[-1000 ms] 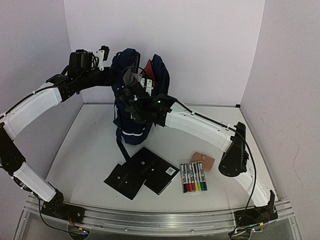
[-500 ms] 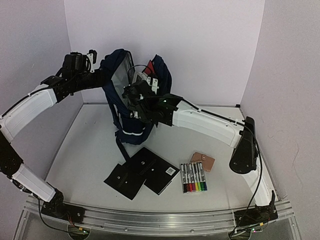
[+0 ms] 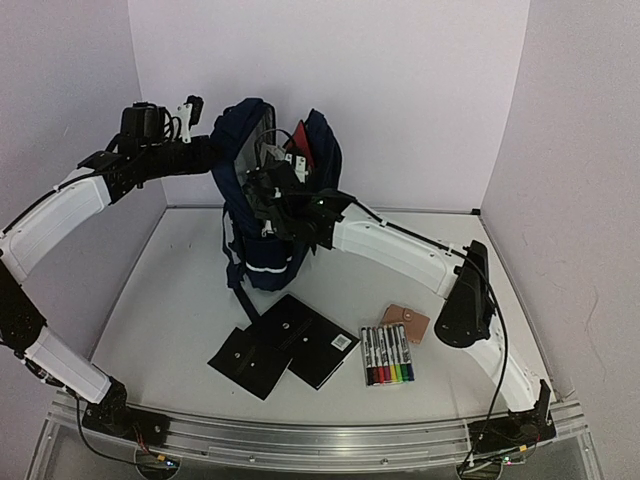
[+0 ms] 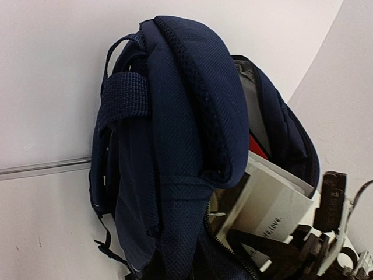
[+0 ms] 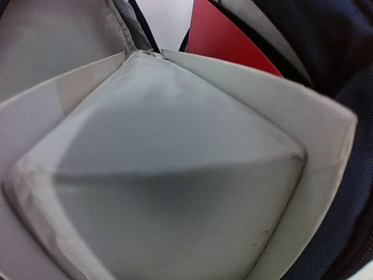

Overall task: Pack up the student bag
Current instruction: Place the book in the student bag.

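1. Top external view: the student bag [image 3: 262, 255] stands upright at the back of the table [image 3: 170, 300], close to the rear wall. Its long axis is vertical, the mouth points up and the front pocket faces the arm bases. The left end effector [image 3: 192, 108] sits by the bag's upper left rim; I cannot tell whether it grips fabric. The right end effector [image 3: 272, 185] is at the open mouth with a white book [image 3: 288, 163], beside a red item [image 3: 300, 140] already inside. Black notebooks [image 3: 285, 345], a marker set [image 3: 387, 355] and a tan wallet [image 3: 407, 322] lie on the table, in front of the bag.

2. Left wrist view: the bag's padded back and carry handle face the camera. The book leans half out of the mouth, and the right end effector, low right, is at it with its jaws part open. The left fingers are at the bottom edge of the frame.

3. Right wrist view: the book fills the frame, with grey lining and the red item behind it. The step in hand looks like seating the book. The next move calls for pushing it down along the bag's vertical axis, clear of the zip edge, then letting go.
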Robot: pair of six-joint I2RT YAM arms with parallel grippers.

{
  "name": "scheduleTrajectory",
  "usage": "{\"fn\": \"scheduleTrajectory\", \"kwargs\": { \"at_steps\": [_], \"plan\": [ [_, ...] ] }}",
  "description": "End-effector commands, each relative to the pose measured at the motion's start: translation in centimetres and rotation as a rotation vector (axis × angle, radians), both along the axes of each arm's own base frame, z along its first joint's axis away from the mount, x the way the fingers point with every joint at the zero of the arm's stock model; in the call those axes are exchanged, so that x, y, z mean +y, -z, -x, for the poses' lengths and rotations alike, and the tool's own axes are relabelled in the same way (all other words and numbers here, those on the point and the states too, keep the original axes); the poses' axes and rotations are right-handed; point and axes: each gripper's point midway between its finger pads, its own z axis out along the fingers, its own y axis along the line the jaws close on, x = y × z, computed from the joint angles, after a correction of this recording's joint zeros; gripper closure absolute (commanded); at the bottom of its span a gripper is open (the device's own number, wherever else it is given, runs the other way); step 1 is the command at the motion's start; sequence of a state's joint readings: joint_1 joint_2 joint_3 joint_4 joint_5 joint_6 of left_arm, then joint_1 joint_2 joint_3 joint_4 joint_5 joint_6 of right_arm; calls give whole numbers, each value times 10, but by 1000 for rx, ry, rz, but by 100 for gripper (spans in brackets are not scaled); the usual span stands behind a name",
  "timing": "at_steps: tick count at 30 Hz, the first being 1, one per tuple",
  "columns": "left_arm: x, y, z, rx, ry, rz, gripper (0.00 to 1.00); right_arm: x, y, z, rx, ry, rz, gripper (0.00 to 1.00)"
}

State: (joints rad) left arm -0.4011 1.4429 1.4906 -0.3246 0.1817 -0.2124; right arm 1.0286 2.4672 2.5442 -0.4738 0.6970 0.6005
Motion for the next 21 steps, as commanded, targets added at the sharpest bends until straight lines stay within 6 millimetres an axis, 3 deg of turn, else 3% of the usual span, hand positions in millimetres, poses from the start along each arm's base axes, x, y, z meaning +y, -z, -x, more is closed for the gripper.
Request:
{"fn": "scheduleTrajectory", "kwargs": {
  "at_steps": [1, 3, 6, 11, 14, 17, 21],
  "plan": [
    [-7, -27, 15, -48, 97, 53, 100, 2, 48, -19, 56, -70, 137, 55],
    [-7, -27, 17, -44, 96, 66, 100, 9, 40, -23, 32, -92, 98, 57],
    [-12, -28, 21, -38, 124, 103, 100, 14, 47, -32, 28, -109, 73, 58],
    [-17, -24, 20, -2, 140, 141, 100, 26, 74, -38, 65, -158, 57, 51],
    [-5, -21, 10, 19, 71, 141, 100, 32, 71, -34, 75, -207, 42, 43],
    [16, -14, -1, 66, -17, 150, 100, 33, 39, -26, 52, -250, 9, 34],
    [41, -6, -9, 104, -94, 175, 100, 17, -29, -14, -26, -270, -17, 18]
  ]
}}
